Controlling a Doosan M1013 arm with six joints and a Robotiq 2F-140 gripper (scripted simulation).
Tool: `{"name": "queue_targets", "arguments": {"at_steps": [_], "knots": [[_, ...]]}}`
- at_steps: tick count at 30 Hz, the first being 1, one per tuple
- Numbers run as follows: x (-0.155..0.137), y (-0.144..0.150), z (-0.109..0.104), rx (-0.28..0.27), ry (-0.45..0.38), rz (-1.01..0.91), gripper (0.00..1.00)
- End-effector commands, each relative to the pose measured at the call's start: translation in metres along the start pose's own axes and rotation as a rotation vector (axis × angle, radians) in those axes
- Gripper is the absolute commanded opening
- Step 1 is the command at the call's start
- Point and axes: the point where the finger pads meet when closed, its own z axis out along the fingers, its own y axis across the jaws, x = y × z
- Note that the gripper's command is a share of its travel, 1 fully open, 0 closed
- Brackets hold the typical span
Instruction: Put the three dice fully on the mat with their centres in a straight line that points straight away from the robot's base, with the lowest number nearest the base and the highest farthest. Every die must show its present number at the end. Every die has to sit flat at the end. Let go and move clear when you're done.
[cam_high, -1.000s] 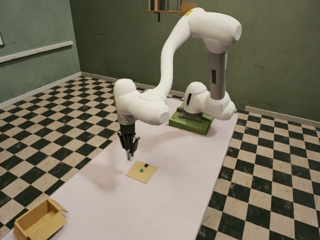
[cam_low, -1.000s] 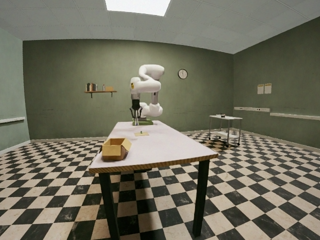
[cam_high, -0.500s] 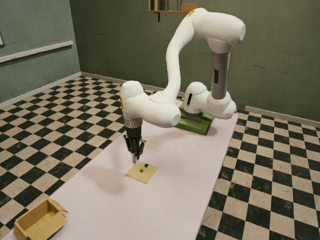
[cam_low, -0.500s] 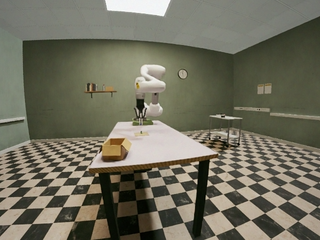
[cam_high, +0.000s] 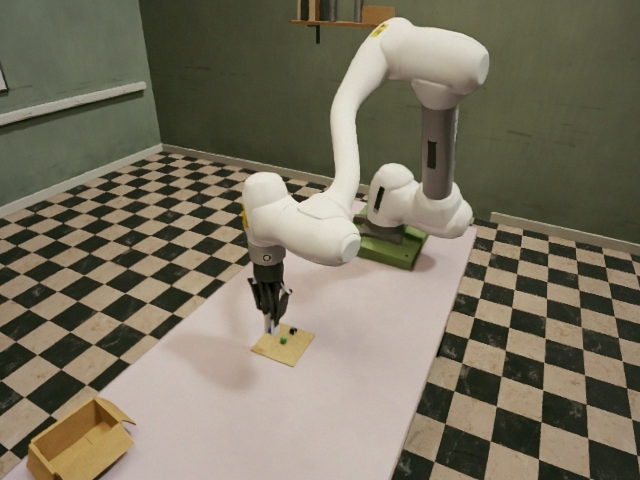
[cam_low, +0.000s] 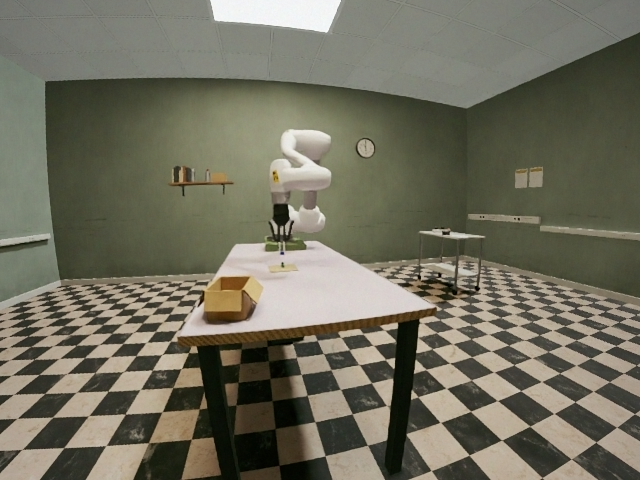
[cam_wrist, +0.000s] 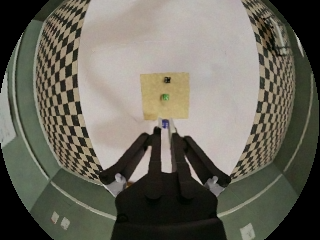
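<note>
The gripper (cam_high: 270, 329) (cam_low: 282, 249) (cam_wrist: 166, 122) points down and is shut on the blue die (cam_low: 282, 253) (cam_wrist: 165, 124). It holds the die in the air above the mat's height; in the wrist view the die shows just past the mat's lower edge. The tan mat (cam_high: 289, 356) (cam_low: 292, 268) (cam_wrist: 177, 109) lies on the table. The green die (cam_high: 283, 339) (cam_low: 282, 265) (cam_wrist: 165, 97) rests near the mat's middle. The black die (cam_high: 293, 330) (cam_wrist: 167, 80) rests on the mat nearer the robot's base. The dice's numbers are too small to read.
An open cardboard box (cam_high: 87, 439) (cam_low: 223, 304) stands at the table's end away from the base. The green base plate (cam_high: 387, 255) (cam_low: 285, 246) carries the arm at the other end. The table (cam_high: 341, 413) (cam_low: 330, 299) has open edges on both long sides.
</note>
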Motion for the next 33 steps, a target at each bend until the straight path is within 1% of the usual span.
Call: {"name": "queue_targets", "arguments": {"at_steps": [1,9,11,16,21,33], "knots": [[-0.001,0.000,0.015,0.000,-0.002,0.000,0.16],[-0.001,0.000,0.051,0.000,-0.002,0.000,0.16],[-0.001,0.000,0.051,0.000,-0.002,0.000,0.16],[-0.001,0.000,0.065,0.000,-0.002,0.000,0.16],[-0.001,0.000,0.070,0.000,-0.002,0.000,0.16],[-0.001,0.000,0.070,0.000,-0.002,0.000,0.16]]}}
